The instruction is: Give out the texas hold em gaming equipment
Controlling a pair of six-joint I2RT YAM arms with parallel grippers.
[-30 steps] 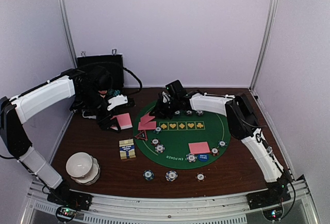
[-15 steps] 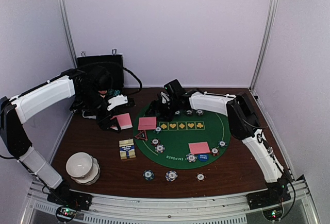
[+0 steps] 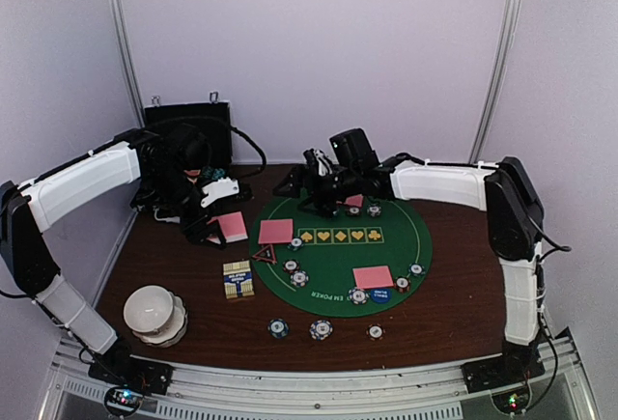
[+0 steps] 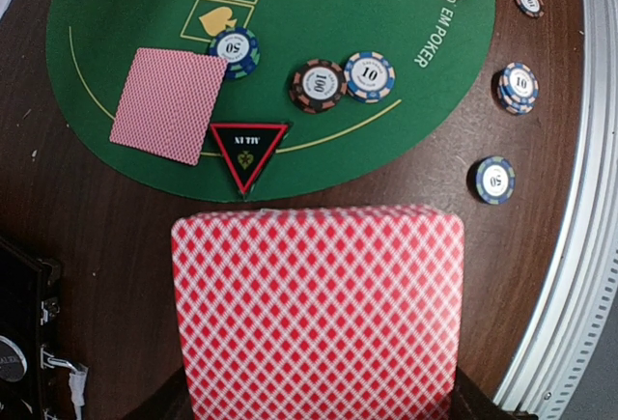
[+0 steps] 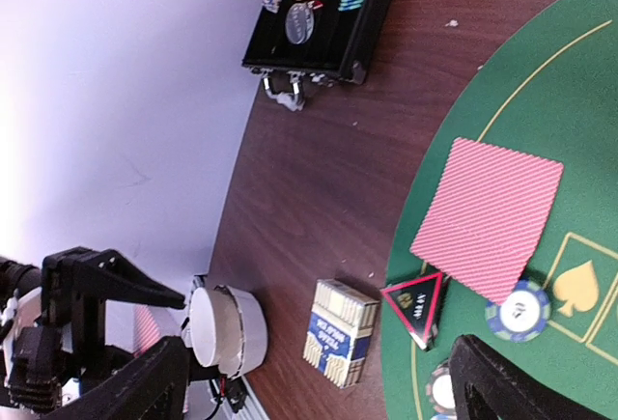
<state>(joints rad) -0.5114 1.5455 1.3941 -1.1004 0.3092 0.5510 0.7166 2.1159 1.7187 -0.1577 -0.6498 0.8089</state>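
A stack of pink-backed cards (image 4: 317, 314) fills the bottom of the left wrist view, and my left gripper (image 3: 204, 221) is shut on it left of the green mat (image 3: 333, 261); the jaws themselves are hidden under the stack. My right gripper (image 3: 305, 186) hovers open and empty over the mat's far left edge. A pink card (image 5: 488, 215) lies flat on the mat's left edge, beside the red-black triangle marker (image 5: 415, 306). Another card (image 3: 373, 276) lies at the mat's near right. Striped chips (image 4: 318, 85) sit near the triangle, and a blue button (image 3: 379, 294) is at the front edge.
A black hinged case (image 3: 188, 135) stands open at the back left, holding chips. A blue and cream card box (image 3: 238, 279) lies left of the mat. A white domed bowl stack (image 3: 154, 314) is at the front left. Three chip stacks (image 3: 321, 328) lie on the wood in front.
My right gripper opened and let go of a pink card, which now lies flat on the mat's left edge. The right arm then pulled up and back. The left arm held still.
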